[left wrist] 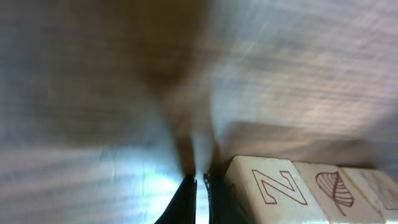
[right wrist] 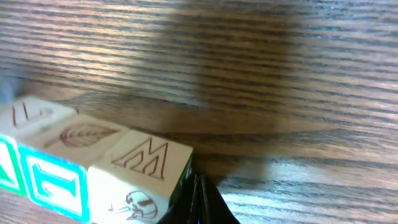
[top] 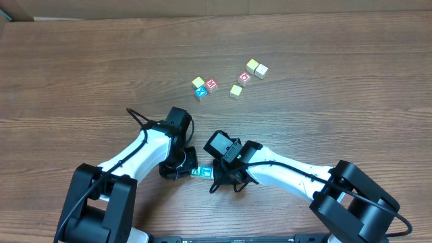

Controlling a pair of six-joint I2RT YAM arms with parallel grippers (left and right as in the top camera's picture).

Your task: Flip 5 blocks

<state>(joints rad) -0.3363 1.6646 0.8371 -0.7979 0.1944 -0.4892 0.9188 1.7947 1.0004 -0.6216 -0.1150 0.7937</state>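
Beside each end of the short row of blocks [top: 201, 172], the left gripper [left wrist: 200, 186] and right gripper [right wrist: 198, 190] sit low with jaws pressed together, holding nothing, likely bracketing the row to tip a cube. Loose blocks [top: 235, 90] lie well beyond the row.

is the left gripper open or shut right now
Shut. In the left wrist view the left gripper has its dark fingertips together with nothing between; the Z block sits beside them, ungripped.
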